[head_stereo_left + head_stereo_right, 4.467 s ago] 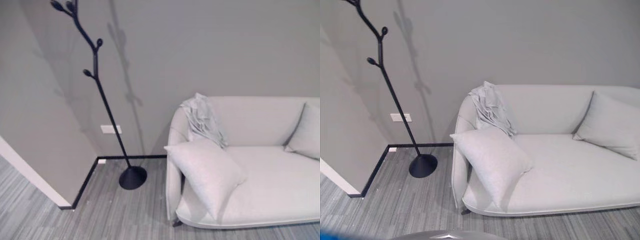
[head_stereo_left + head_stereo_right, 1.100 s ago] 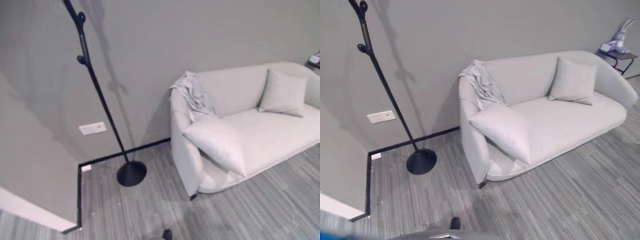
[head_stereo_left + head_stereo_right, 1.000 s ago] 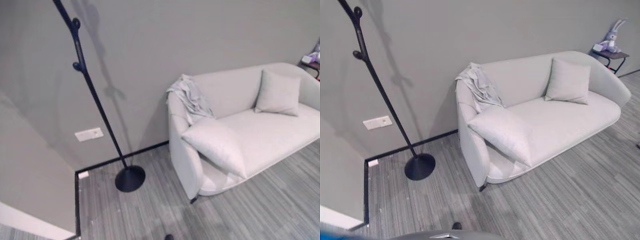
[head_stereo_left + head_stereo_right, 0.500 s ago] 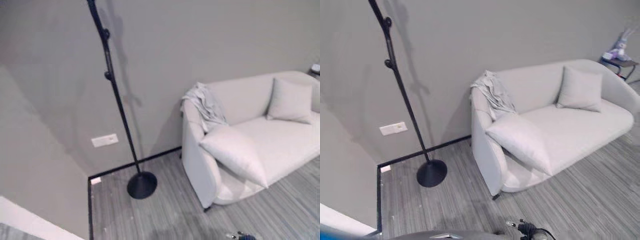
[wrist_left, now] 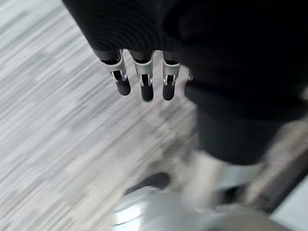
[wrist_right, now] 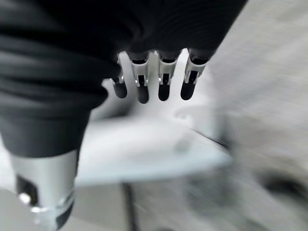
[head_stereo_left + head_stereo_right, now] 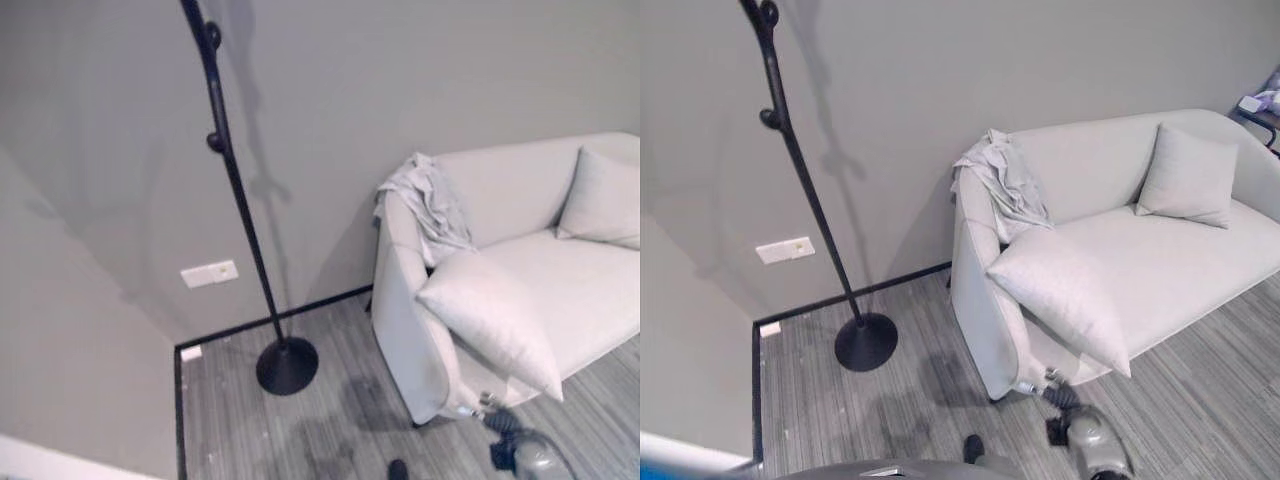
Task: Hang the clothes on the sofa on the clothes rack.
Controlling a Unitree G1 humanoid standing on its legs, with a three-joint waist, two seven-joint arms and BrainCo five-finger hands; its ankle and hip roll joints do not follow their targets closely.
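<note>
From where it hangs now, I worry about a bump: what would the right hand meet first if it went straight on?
Probably the sofa: the right hand points its straight fingers toward its pale front, though depth is unclear.

left robot hand [image 5: 142, 77] relaxed, right robot hand [image 6: 154, 77] relaxed

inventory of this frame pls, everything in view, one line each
clothes: 1, light grey, crumpled, draped over the sofa's armrest and back corner nearest the rack
clothes rack: 1, black, knobbed pole on a round base, standing on the floor by the wall beside the sofa
sofa: 1, off-white, against the wall
cushions: 2, off-white, one leaning at the near armrest, one at the far end against the backrest
wall socket: 1, white, low on the wall behind the rack
left hand: 1, fingers straight, above the floor
right hand: 1, fingers straight, holding nothing
</note>
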